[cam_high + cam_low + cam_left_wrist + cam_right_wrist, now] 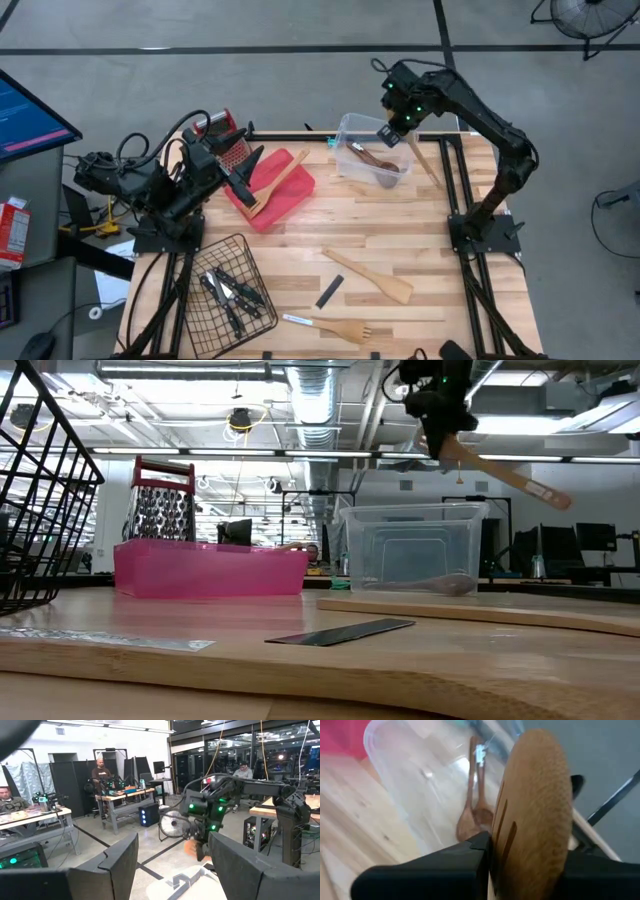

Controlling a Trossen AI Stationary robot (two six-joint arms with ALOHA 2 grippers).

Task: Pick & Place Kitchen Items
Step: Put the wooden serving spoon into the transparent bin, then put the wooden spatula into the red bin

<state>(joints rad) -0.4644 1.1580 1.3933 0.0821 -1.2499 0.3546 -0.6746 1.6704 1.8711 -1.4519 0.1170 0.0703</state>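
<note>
The right end effector [395,128] pinches a slotted wooden turner [532,815] above the clear bin [352,128] at the table's [400,240] far edge, where two wooden spoons [472,815] lie. The left end effector [240,180], fingers spread, hovers over the red tray [295,195] near the far left corner.
</note>
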